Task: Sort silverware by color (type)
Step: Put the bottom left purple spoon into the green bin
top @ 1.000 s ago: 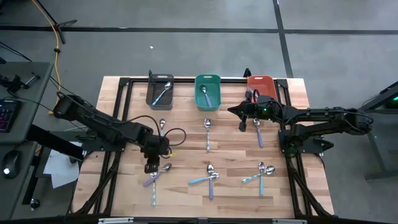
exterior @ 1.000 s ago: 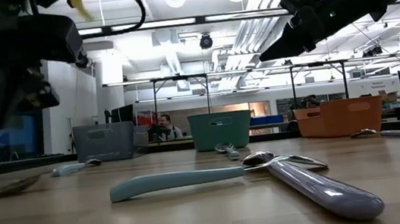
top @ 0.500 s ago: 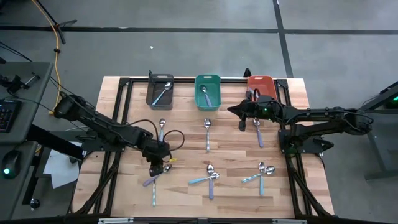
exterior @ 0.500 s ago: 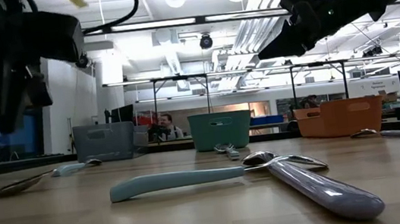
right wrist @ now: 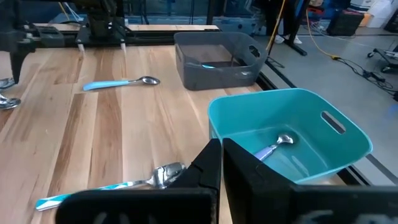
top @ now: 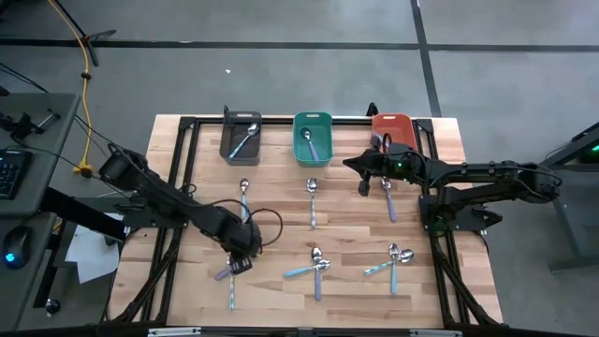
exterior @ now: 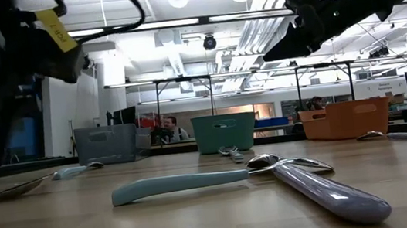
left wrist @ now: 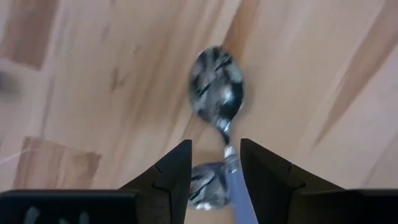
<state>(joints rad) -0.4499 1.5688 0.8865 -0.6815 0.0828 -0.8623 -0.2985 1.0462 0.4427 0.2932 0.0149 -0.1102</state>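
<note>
Nearest on desk [top: 281, 290]: three crossed spoon pairs [top: 316, 266], left tool [left wrist: 214, 180] spread astride one pair's handles; farther: three single spoons, right tool [top: 365, 190] pressed together; farthest: three bins, two visibly holding a spoon, orange bin's contents unclear.

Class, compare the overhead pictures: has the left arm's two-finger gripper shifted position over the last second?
Yes. The left gripper has moved toward the table's front edge, away from the dark grey rectangular bin, and now sits over the crossed lilac-handled and light blue-handled metal spoons.
</note>
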